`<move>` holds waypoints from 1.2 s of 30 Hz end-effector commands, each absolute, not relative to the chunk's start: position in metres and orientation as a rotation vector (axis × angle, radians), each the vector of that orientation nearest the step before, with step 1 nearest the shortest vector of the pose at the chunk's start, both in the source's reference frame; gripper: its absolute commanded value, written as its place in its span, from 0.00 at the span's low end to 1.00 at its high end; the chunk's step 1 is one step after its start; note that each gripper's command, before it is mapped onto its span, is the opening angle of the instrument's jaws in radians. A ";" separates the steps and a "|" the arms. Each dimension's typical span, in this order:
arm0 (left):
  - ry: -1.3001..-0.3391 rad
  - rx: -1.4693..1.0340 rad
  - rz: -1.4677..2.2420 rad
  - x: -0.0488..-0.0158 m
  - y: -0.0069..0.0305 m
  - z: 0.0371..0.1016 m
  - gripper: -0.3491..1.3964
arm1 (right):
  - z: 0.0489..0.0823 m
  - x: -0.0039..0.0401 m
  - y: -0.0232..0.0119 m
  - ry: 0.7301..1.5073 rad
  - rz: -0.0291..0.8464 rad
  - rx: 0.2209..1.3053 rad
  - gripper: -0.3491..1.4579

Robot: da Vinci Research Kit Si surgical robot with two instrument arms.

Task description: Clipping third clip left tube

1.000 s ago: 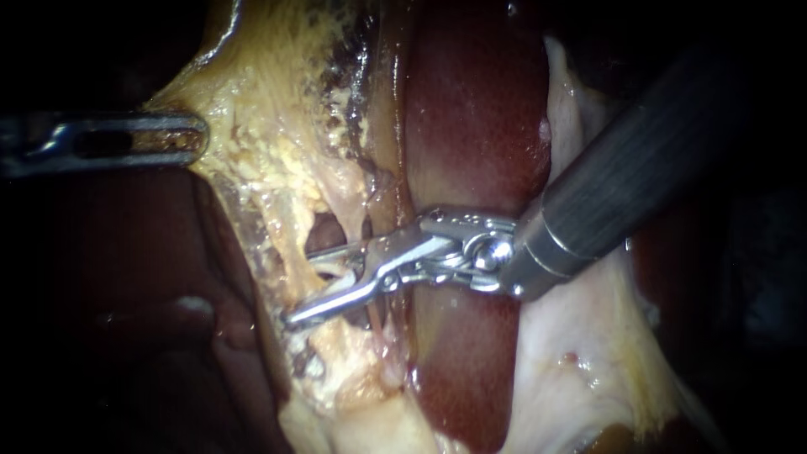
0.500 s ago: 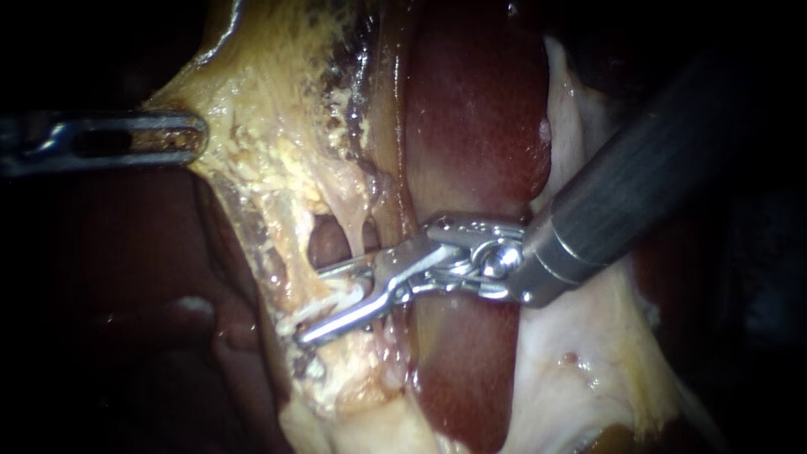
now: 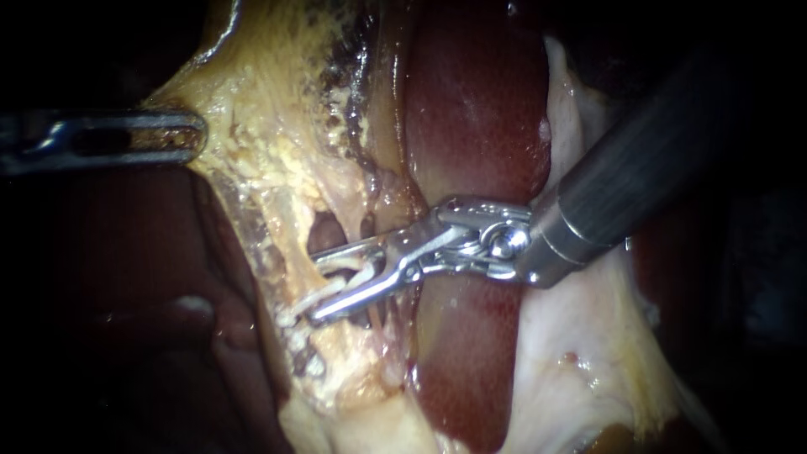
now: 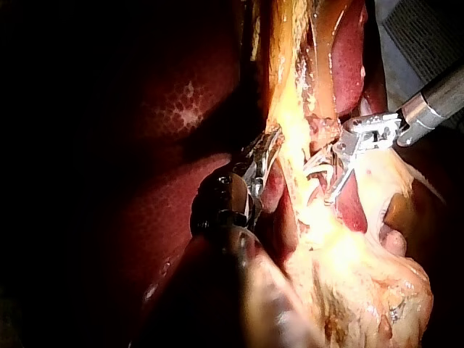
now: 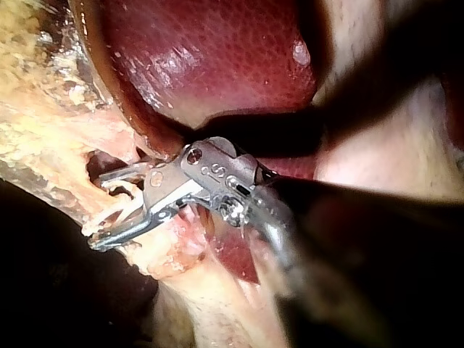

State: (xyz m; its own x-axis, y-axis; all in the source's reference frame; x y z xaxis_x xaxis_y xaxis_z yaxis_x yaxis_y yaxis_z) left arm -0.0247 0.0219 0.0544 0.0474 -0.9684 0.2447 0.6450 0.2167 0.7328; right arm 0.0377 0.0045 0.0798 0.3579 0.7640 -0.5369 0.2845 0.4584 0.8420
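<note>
My right instrument [image 3: 324, 287] reaches in from the upper right, its jaws open around a pale tube [image 3: 363, 225] just below a small hole in the yellow tissue [image 3: 277, 126]. A white clip [image 3: 340, 271] shows between the jaws, and another white clip [image 3: 296, 308] lies by the lower jaw's tip. The right wrist view has the same open jaws [image 5: 109, 210] straddling the pale strands. At the far left my left instrument [image 3: 189, 137] is shut on the edge of the yellow tissue, and the left wrist view [image 4: 267, 145] shows that grip too.
Dark red liver [image 3: 471, 126] runs down the middle behind the right instrument's jaws. Pale whitish tissue [image 3: 572, 353] lies under its shaft at the lower right. More dark liver [image 3: 126, 294] fills the lower left.
My right instrument has drawn back to the right along the tube, its lower jaw's tip uncovering a white clip. The left instrument has held still.
</note>
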 end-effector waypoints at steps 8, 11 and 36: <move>-0.818 0.495 -1.310 -0.0247 0.0219 0.0544 0.00 | 0.0785 0.0374 0.0036 1.211 0.383 1.127 0.48; -0.818 0.495 -1.310 -0.0247 0.0220 0.0544 0.00 | 0.0780 0.0376 0.0033 1.210 0.373 1.136 0.48; -0.817 0.490 -1.310 -0.0244 0.0222 0.0549 0.00 | 0.0744 0.0377 0.0016 1.270 0.348 1.372 0.47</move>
